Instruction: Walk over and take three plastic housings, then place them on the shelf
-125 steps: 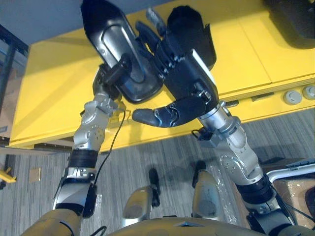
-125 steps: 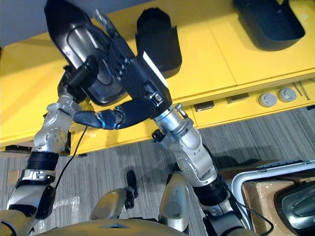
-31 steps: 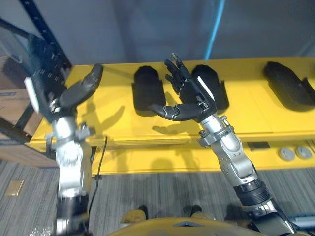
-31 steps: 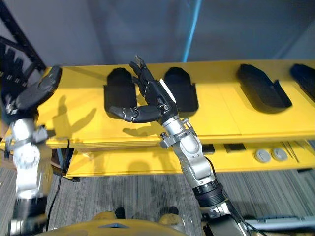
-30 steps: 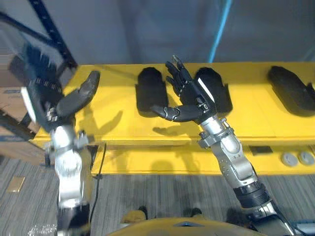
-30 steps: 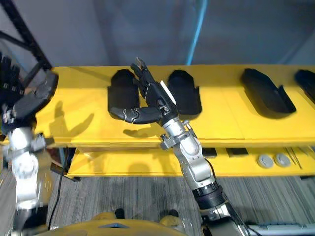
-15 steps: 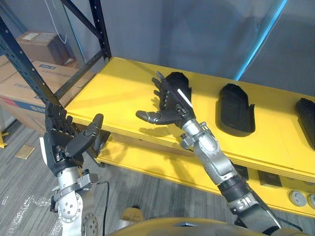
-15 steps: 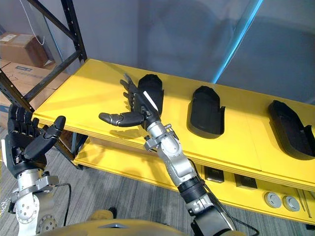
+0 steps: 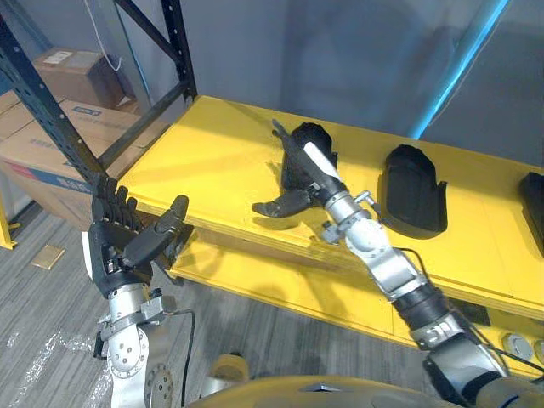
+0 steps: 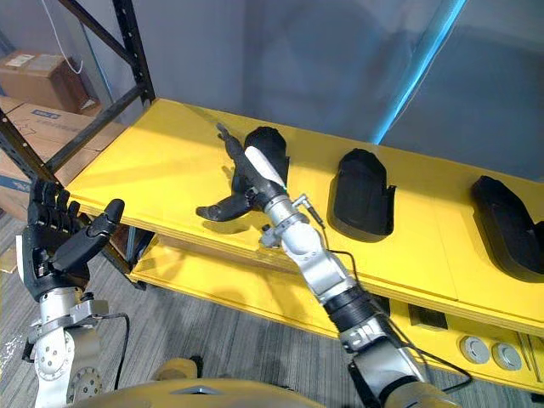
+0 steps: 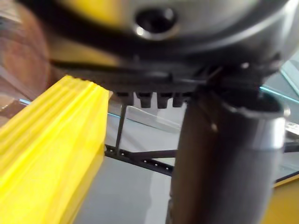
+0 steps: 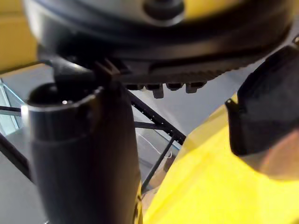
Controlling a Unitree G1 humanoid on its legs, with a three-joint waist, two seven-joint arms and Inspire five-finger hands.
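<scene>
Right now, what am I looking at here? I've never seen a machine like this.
It is a humanoid robot, seen through its own cameras. The two wide pictures come from its head, looking down; the two close ones come from its wrists. On the yellow shelf lie a left housing, a middle housing and a right housing, all black. The left hand and the right hand are open and hold nothing; the right hand is beside the left housing.

Yellow shelf lies open between rack upright and leftmost housing.
</scene>
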